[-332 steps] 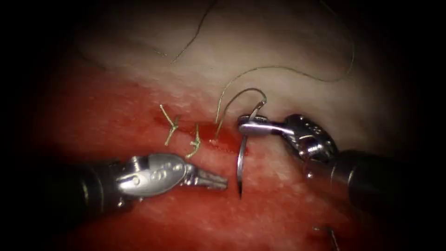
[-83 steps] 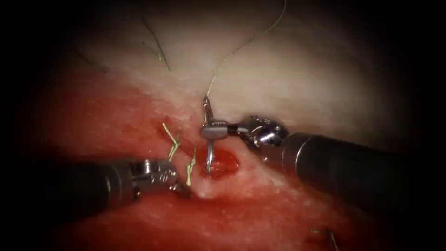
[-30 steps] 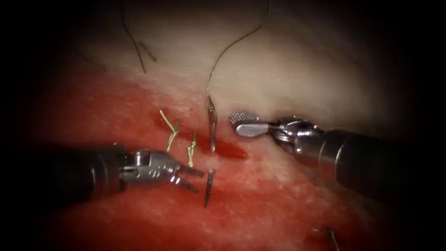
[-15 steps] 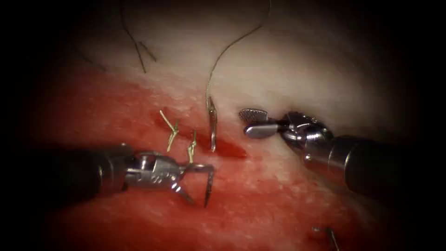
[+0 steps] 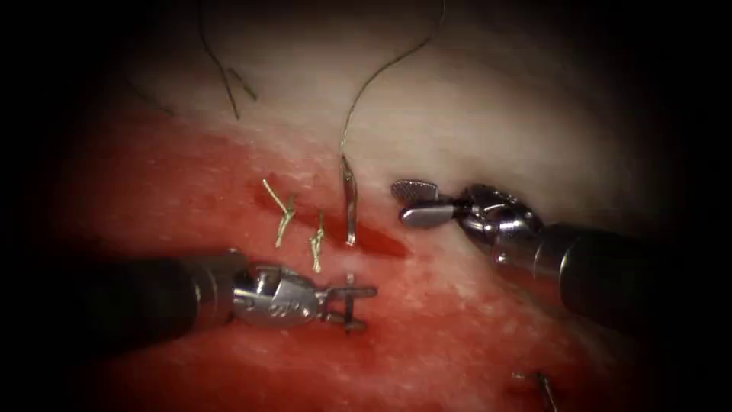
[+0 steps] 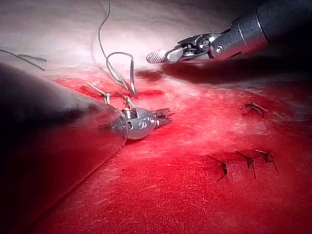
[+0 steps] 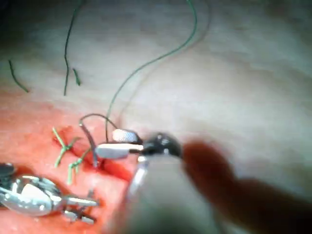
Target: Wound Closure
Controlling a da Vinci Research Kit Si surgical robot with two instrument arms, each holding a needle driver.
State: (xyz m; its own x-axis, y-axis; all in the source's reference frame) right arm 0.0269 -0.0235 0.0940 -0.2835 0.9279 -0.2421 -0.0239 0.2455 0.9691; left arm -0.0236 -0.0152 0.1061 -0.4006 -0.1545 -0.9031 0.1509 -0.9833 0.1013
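Needle (image 5: 349, 210) sits through the tissue (image 5: 473, 114), tail above the cut (image 5: 377, 243), tip below it. Left tool (image 5: 349, 301) fingers are open around the emerged tip. Right tool (image 5: 415, 202) fingers wide, empty. Advice: draw along the curve, no twisting.

Both tools: dark matte shafts, polished silver wrists, slim silver jaws; left tool (image 5: 347, 301) wrist carries engraved marks, right tool (image 5: 412, 202) jaw face cross-hatched.
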